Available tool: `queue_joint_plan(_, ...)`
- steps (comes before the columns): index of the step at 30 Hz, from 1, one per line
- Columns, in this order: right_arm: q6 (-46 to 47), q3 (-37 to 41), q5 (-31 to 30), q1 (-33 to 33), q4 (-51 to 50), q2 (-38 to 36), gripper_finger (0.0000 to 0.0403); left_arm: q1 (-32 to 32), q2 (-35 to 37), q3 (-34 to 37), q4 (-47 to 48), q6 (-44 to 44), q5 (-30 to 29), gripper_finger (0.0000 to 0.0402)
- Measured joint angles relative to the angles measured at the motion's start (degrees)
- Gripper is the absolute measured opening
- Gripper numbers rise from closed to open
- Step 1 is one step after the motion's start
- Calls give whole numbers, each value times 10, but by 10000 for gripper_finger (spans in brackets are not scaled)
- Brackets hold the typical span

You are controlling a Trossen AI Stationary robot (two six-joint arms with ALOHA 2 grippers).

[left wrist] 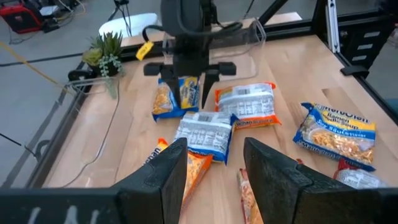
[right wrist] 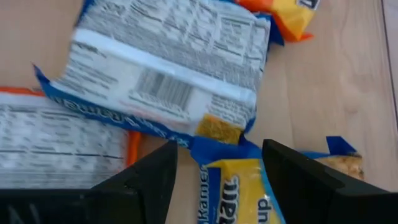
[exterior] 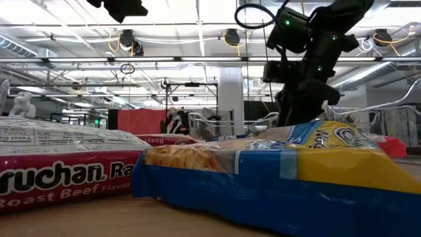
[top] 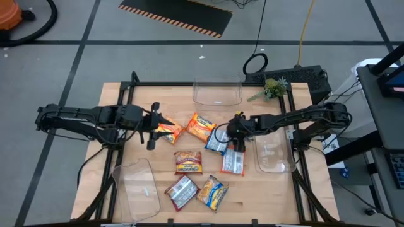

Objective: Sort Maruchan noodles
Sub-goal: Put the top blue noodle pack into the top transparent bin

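Observation:
Several Maruchan noodle packets lie flat on the wooden table. My right gripper is open and low over a blue-and-yellow packet, one finger on either side of it. Beside that packet lies a blue packet, printed back up, and an orange-edged one. My left gripper is open and raised above an orange packet at the centre left, with nothing between its fingers. My right gripper comes slanting down from the table's right, and its fingers stand on either side of the blue-and-yellow packet's end. The packet lies flat on the table. Whether the fingers touch it, I cannot tell.
Three clear bins stand around the packets: one at the far edge, one near left, one at the right. Other packets lie nearer: red, silver-red, blue-yellow. A small plant sits at the far right.

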State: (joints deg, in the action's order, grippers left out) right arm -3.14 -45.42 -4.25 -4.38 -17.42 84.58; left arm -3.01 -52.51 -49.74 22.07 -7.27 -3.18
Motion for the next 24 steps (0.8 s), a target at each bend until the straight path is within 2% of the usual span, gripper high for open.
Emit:
queue_joint_plan(5,-8,18,1,-6,12,0,227,0,0,0,-17,0,0,166)
queue_joint_plan(10,-31,58,30,-14,94,1,226,0,0,0,-33,0,0,166)
queue_joint_plan(16,-38,66,29,-20,101,3,226,0,0,0,-32,-9,0,166)
queue_joint_plan(24,-49,66,29,-12,139,4,200,0,0,0,-33,-34,0,166)
